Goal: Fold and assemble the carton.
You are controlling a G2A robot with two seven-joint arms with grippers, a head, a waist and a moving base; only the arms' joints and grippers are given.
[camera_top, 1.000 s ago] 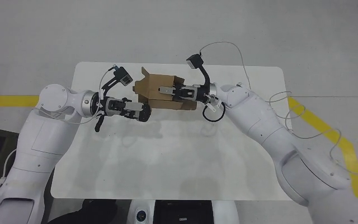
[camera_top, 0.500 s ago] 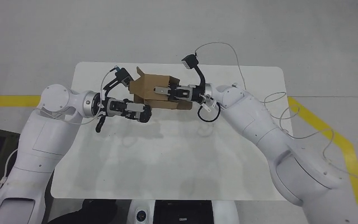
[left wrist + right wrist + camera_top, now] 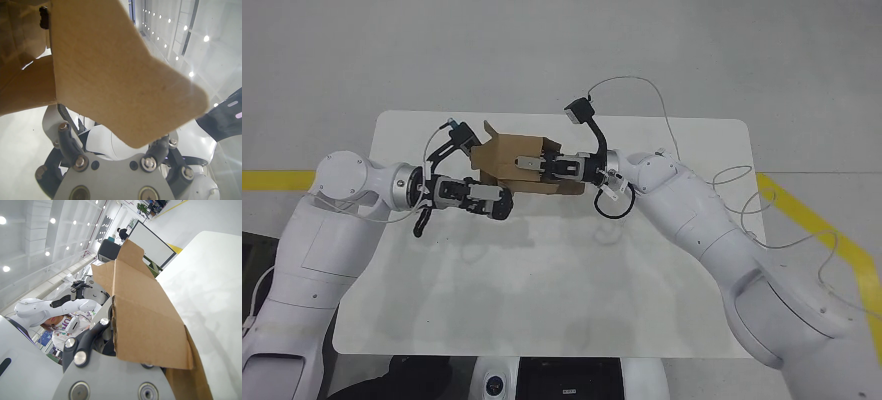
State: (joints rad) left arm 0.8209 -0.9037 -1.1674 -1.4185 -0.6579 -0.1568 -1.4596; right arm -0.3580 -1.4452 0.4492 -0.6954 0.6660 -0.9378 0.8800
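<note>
A pale grey floor (image 3: 542, 50) crossed by a yellow line (image 3: 272, 180) surrounds the white counter (image 3: 542, 290), in a hall whose high ceiling is dotted with round lamps (image 3: 3, 219). Over the counter's far half, between the two arms, is the brown carton (image 3: 517, 165), partly formed, with a corner flap (image 3: 492, 130) jutting out at its far left. The right pincer (image 3: 534, 163) comes in from the carton's right and is pinching one of its panels. One silver finger (image 3: 532, 159) lies along the outer face, and its wrist camera shows the panel's rough edge running down between the jaws. The left pincer (image 3: 504, 206) is just beside the carton's near left corner, its fingers spread. From its wrist camera a broad rounded flap (image 3: 122, 85) crosses in front of the gap between them. The carton is held up clear of the counter.
</note>
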